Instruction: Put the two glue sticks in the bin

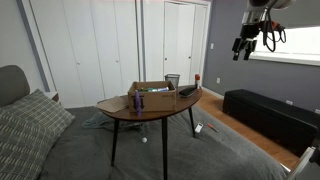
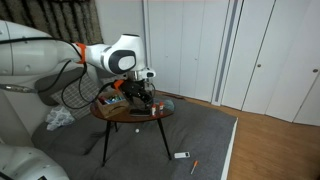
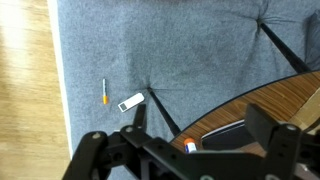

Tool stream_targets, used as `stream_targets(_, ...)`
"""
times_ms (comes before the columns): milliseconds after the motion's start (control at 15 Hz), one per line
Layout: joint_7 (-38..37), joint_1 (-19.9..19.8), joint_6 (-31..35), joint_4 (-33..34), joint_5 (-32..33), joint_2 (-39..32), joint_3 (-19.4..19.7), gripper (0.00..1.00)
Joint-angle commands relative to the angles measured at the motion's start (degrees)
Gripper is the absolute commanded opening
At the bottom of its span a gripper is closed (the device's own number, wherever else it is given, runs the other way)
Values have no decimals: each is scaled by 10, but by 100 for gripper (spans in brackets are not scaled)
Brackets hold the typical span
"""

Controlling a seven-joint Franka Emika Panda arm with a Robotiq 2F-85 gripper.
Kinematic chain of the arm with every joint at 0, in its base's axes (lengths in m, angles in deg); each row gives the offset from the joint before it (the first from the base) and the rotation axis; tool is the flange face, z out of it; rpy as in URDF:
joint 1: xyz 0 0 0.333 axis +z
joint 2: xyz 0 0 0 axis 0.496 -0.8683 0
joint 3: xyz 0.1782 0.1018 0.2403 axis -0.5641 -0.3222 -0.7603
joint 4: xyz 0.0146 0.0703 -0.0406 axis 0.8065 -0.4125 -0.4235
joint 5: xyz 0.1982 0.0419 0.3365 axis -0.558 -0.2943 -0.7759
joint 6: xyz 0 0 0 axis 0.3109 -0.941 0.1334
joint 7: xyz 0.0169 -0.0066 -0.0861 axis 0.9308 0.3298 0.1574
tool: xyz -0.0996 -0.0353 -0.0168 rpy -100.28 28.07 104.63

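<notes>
My hand hangs high in the air, well off to one side of the table and well above it. In the wrist view its two fingers stand wide apart with nothing between them.

The bin, a small dark mesh cup, stands upright on the table, just beside the far corner of the cardboard box. I cannot tell from here whether anything lies in the bin. The box is open at the top and some brightly coloured things show inside it, too small for me to name.

A purple stick stands upright at the box's near corner, outside the bin. A red-topped thing stands near the table's edge, beyond the bin and apart from it. Both are too small for me to be sure that they are the glue sticks.

In an exterior view the hand overlaps the table top and hides part of what stands there.

Looking down through the wrist camera, I see grey carpet with an orange pen and a small white object lying near each other, not touching. The curved wooden table edge shows at the lower right.
</notes>
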Motion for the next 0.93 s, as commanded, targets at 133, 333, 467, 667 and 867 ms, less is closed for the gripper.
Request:
stream_targets(133, 33, 25, 44, 27, -35, -66, -5, 100)
stream_targets(333, 47, 32, 68, 50, -39, -114, -7, 100)
stream_targets(467, 53, 31, 85, 70, -39, -148, -8, 100)
stream_targets(667, 61, 28, 120, 89, -39, -191, -13, 100)
stream_targets(867, 69, 27, 165, 101, -43, -228, -19, 100)
